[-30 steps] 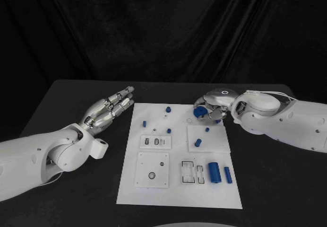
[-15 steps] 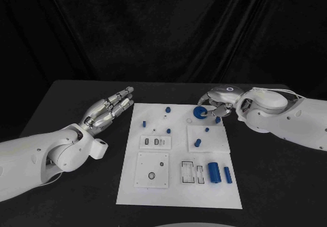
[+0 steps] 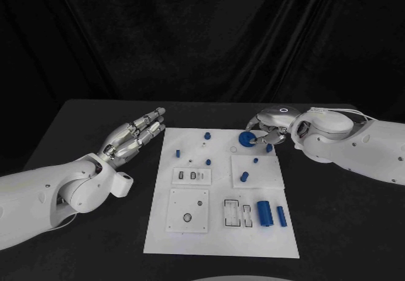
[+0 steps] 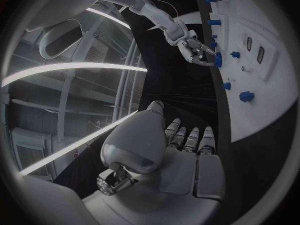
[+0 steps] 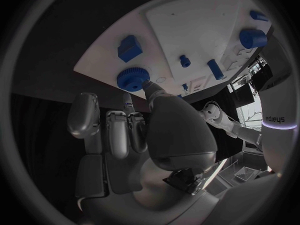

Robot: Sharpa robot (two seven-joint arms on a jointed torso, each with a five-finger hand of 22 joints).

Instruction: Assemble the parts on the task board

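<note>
Blue knurled part lying by the right hand at the far right corner of the white task board.
The right hand's fingers were at the edge of the round, ridged part, which lay on the board near a small blue block. The left hand hung just beside the board's far left edge over the black counter, its fingers stretched out, lying close together and holding nothing. On the board's near right lay 2 blue cylinders, a thick one and a thin one, side by side.
</note>
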